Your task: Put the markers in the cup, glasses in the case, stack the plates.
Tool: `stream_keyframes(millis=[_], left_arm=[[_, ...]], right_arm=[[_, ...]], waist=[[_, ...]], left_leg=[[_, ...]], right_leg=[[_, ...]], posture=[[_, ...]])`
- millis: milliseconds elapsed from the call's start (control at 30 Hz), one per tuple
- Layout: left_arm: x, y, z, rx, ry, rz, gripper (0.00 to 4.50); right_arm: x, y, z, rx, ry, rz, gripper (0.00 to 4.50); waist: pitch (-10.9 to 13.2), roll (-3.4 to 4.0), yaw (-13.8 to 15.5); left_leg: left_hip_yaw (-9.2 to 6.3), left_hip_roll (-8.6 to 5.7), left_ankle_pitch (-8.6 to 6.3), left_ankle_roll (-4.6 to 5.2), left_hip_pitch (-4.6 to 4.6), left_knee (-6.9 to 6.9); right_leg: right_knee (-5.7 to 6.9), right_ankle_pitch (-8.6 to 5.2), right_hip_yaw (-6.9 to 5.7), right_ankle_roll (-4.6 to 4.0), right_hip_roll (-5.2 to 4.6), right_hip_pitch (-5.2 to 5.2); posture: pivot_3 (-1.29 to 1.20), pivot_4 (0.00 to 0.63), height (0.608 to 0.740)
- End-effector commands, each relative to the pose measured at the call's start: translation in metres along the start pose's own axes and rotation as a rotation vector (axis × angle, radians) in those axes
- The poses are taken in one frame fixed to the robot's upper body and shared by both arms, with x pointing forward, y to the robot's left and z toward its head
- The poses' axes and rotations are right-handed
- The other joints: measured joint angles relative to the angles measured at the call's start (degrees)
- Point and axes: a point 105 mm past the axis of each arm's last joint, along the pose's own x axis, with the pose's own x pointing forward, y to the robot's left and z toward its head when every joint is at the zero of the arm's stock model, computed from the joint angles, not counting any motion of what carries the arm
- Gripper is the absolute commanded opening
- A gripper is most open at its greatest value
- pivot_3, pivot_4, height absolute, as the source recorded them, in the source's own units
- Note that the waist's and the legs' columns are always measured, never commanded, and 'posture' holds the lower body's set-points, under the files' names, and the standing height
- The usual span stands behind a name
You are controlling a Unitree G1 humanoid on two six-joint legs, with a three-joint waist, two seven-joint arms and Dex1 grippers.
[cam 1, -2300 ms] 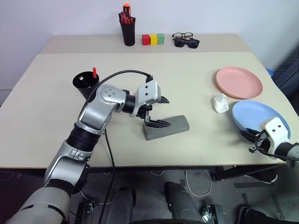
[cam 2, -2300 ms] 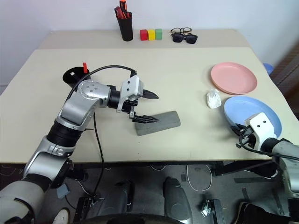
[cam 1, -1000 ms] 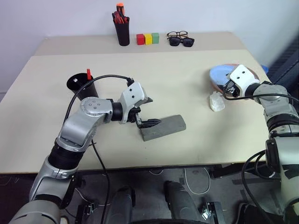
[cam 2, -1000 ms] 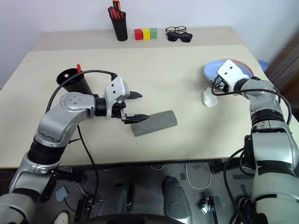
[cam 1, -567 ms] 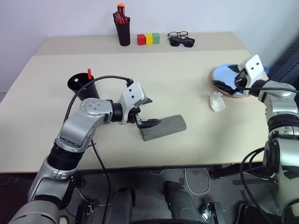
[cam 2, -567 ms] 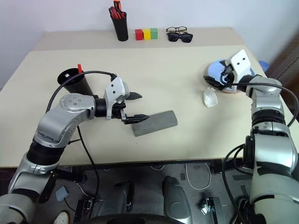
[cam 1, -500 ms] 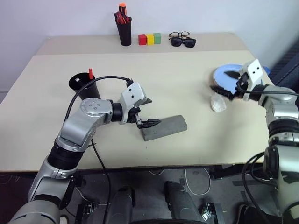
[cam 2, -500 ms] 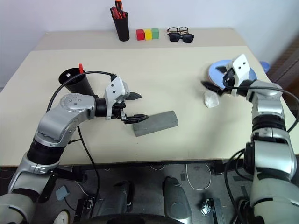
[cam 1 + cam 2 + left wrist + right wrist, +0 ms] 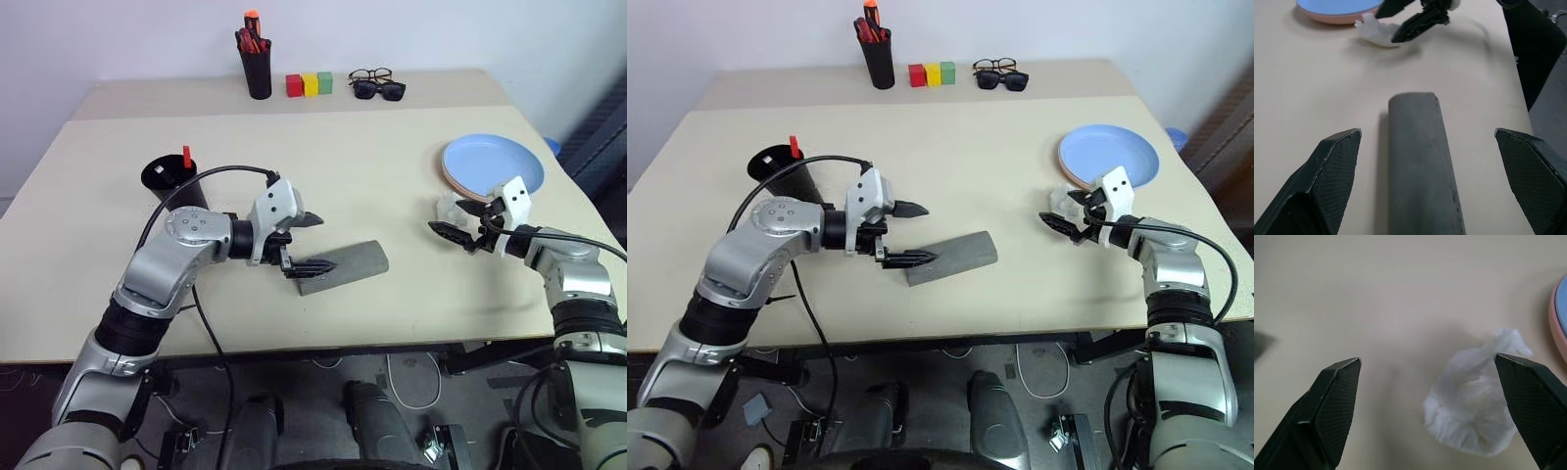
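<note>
Left eye view: blue plate (image 9: 493,164) sits stacked on the pink plate (image 9: 453,183), so the right gripper (image 9: 464,230) hangs released near the white wad (image 9: 1474,416), while the left gripper (image 9: 312,243) straddles the closed case (image 9: 343,267), jaws spread, likely to open it.

A light blue plate (image 9: 492,163) sits stacked on a salmon pink plate (image 9: 453,183) at the right. A closed grey case (image 9: 343,266) lies mid-surface; a wide black cup (image 9: 172,181) holds a red-tipped marker (image 9: 185,156). Wire-rimmed glasses (image 9: 367,74) rest at the back.

A lab: bare table (image 9: 392,157), plain wall (image 9: 441,29), loose cables (image 9: 411,377).
</note>
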Motion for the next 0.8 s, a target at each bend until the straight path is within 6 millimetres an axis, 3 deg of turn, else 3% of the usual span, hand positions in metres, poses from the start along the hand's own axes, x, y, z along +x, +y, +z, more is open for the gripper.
stream_keyframes(millis=[33,200,233,300,533,633,800], left_arm=[[-0.003,-0.002,0.014,0.051,-0.045,-0.004,4.5],[-0.004,-0.004,0.015,0.053,-0.048,0.001,4.5],[-0.004,-0.004,0.015,0.052,-0.049,0.003,4.5],[-0.004,-0.004,0.015,0.051,-0.05,0.007,4.5],[-0.002,-0.005,0.015,0.048,-0.055,0.011,4.5],[-0.001,-0.005,0.016,0.047,-0.059,0.008,4.5],[0.0,-0.005,0.016,0.047,-0.064,0.006,4.5]], right_arm=[[0.008,-0.006,-0.001,-0.039,0.006,-0.064,4.44],[0.017,-0.012,-0.016,-0.08,0.078,-0.138,4.44],[0.017,-0.016,-0.016,-0.084,0.079,-0.164,4.21],[0.015,-0.021,-0.015,-0.079,0.073,-0.199,3.57],[0.009,-0.03,-0.012,-0.094,0.05,-0.249,0.08],[0.006,-0.032,-0.003,-0.097,0.004,-0.255,0.08],[0.003,-0.041,0.045,-0.138,-0.17,-0.289,0.08]], waist=[[0.0,0.0,0.1],[0.0,0.0,0.0],[0.0,0.0,0.0],[0.0,0.0,0.0],[0.0,0.0,0.0],[0.0,0.0,0.0],[0.0,0.01,-0.2]], left_leg=[[0.0,0.0,0.0,0.0,0.01,0.02],[-0.02,0.0,0.0,0.0,0.03,0.03],[-0.03,0.0,0.0,0.0,0.04,0.02],[-0.04,0.0,0.0,0.0,0.06,0.02],[-0.04,-0.01,0.0,0.0,0.06,0.02],[-0.05,-0.01,0.0,0.0,0.06,0.02],[-0.05,0.0,0.0,0.0,0.07,0.01]], right_leg=[[-0.03,-0.01,0.0,-0.02,0.0,0.05],[-0.03,0.0,0.0,-0.01,0.0,0.06],[-0.03,0.0,0.0,-0.01,0.0,0.08],[-0.03,-0.01,0.0,-0.02,0.01,0.1],[-0.06,-0.02,-0.01,-0.03,0.0,0.14],[-0.05,-0.02,-0.01,-0.03,0.01,0.14],[-0.05,-0.01,-0.01,-0.01,0.01,0.13]], posture=[[0.0,0.15,0.74],[0.0,0.15,0.74],[0.0,0.15,0.74],[0.0,0.15,0.74],[0.0,0.15,0.74],[0.0,0.15,0.74],[0.0,0.15,0.74]])
